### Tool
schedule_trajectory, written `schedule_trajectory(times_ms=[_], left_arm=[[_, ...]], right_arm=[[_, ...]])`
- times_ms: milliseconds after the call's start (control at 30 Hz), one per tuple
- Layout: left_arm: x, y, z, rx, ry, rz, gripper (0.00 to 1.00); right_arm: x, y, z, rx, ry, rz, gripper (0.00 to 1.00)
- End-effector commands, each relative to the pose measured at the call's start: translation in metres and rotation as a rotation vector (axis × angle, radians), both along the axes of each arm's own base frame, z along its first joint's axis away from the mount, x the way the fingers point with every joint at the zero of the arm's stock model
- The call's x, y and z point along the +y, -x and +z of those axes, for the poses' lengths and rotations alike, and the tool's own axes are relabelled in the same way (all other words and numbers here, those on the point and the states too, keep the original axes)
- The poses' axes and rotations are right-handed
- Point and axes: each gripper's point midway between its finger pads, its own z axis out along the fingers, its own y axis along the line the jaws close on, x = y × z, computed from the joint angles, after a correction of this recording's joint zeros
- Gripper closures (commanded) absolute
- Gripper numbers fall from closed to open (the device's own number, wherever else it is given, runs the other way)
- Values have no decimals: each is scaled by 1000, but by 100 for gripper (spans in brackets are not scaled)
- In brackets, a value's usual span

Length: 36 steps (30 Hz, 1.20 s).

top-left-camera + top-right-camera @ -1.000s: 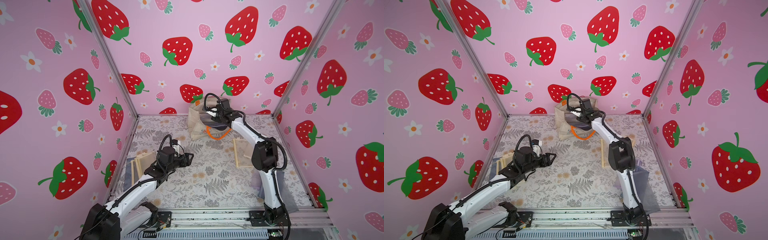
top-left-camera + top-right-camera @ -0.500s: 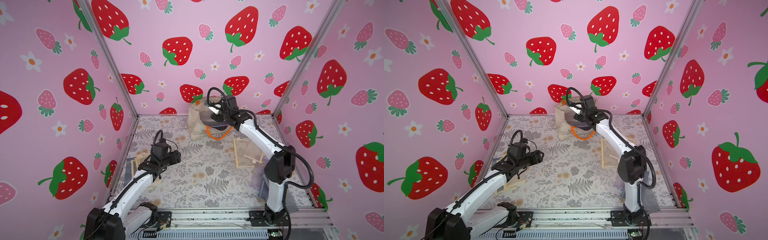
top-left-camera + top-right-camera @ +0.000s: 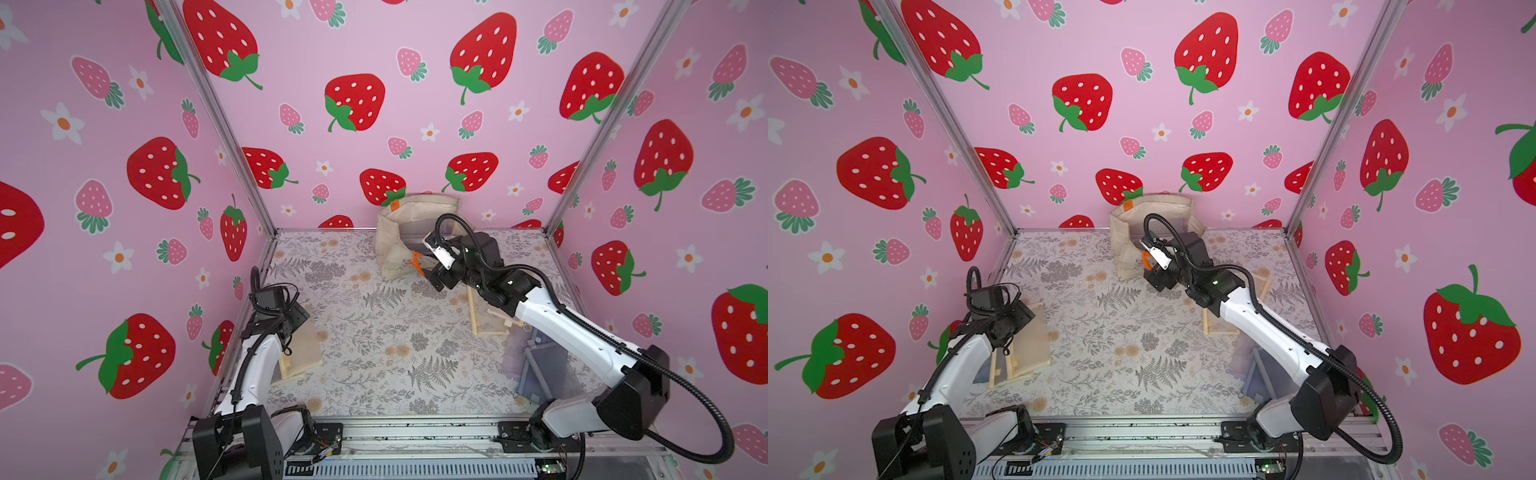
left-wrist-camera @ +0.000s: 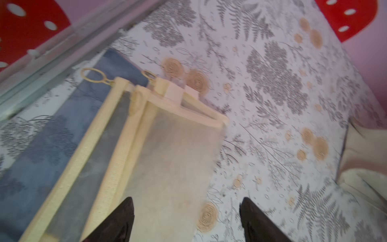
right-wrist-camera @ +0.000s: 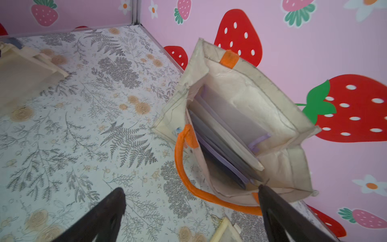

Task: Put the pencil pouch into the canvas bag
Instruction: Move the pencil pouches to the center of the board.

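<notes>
The cream canvas bag [image 3: 390, 245] [image 3: 1125, 249] [image 5: 278, 117] stands upright against the back wall, with its mouth open and an orange rope handle [image 5: 182, 167] hanging down its front. Flat grey pencil pouches with lilac edges [image 5: 230, 125] stand on edge inside it. My right gripper [image 5: 190, 188] [image 3: 434, 278] [image 3: 1152, 278] is open and empty, raised in front of the bag, one fingertip [image 5: 270, 201] by the rim. My left gripper [image 4: 186, 201] [image 3: 297, 316] [image 3: 1021, 316] hovers open and empty over a cream-trimmed mesh pouch [image 4: 167, 157] at the left wall.
A second cream-trimmed pouch [image 4: 100, 150] and a blue pouch [image 4: 52, 136] lie under the left one. Another cream-framed pouch [image 3: 488, 316] lies under my right forearm. Lilac and grey pouches [image 3: 536, 361] sit at the front right. Pink walls close in three sides.
My right gripper has opened wide and drawn up and back from the bag's mouth to just in front of it. My left arm has swung from the middle back to the left pouch pile.
</notes>
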Motion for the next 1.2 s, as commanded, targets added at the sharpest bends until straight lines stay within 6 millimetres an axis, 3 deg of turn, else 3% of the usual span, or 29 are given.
schedule_trajectory(times_ms=[0,133,267,500,667,833,1033,1167], left_arm=[[29,10,-22,48,67,114,19],[30,6,-44,90,147,105,20],[17,1,-62,129,204,61,21],[-32,-7,-80,196,196,-94,21],[-68,-11,-88,209,203,-200,21],[-106,-7,-99,219,212,-304,23],[-170,-4,-89,185,270,-474,24],[-203,3,-94,198,282,-557,24]], right_arm=[[17,19,26,26,-134,74,1],[13,40,46,23,-231,116,1],[5,57,64,22,-305,142,1],[-34,87,81,-5,-351,118,1],[-72,116,64,24,-332,75,1],[-96,132,34,84,-320,19,1],[-96,135,15,182,-327,-12,1],[-91,135,14,214,-359,-7,1]])
